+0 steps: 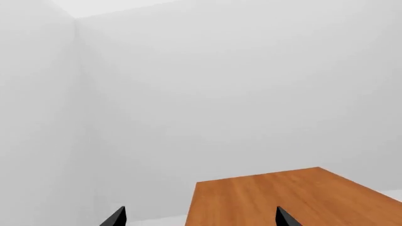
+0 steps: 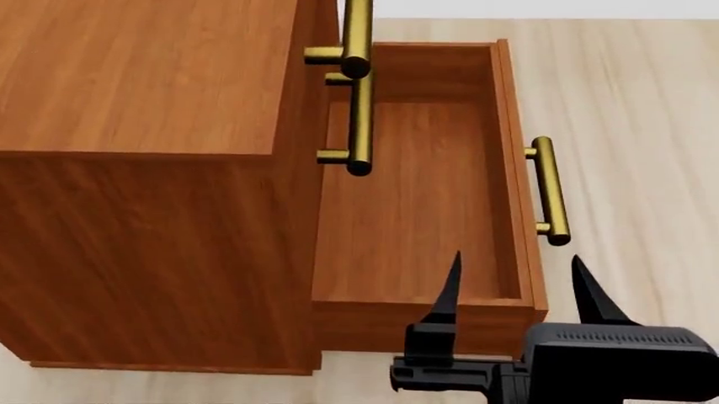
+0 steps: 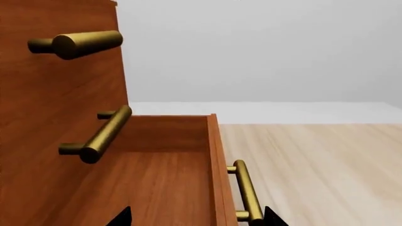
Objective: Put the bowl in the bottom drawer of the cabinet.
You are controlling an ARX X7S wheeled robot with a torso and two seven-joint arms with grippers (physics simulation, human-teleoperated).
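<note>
The reddish-brown cabinet (image 2: 146, 76) fills the left of the head view. Its bottom drawer (image 2: 416, 210) is pulled out and holds nothing, and its brass handle (image 2: 548, 189) is on the outer front. My right gripper (image 2: 517, 257) hovers open at the drawer's near end, one finger over the inside and one beyond the front panel. The right wrist view looks along the drawer (image 3: 163, 179) and its handle (image 3: 247, 190) between that open gripper's (image 3: 197, 216) tips. My left gripper (image 1: 199, 217) is open and empty, facing a white wall. The bowl is out of view.
Two upper drawers are shut, and their brass handles (image 2: 357, 118) (image 2: 355, 38) jut out above the open drawer. Pale wood floor (image 2: 629, 101) lies to the right of the cabinet. In the left wrist view a flat reddish-brown wood surface (image 1: 295, 197) sits below white walls.
</note>
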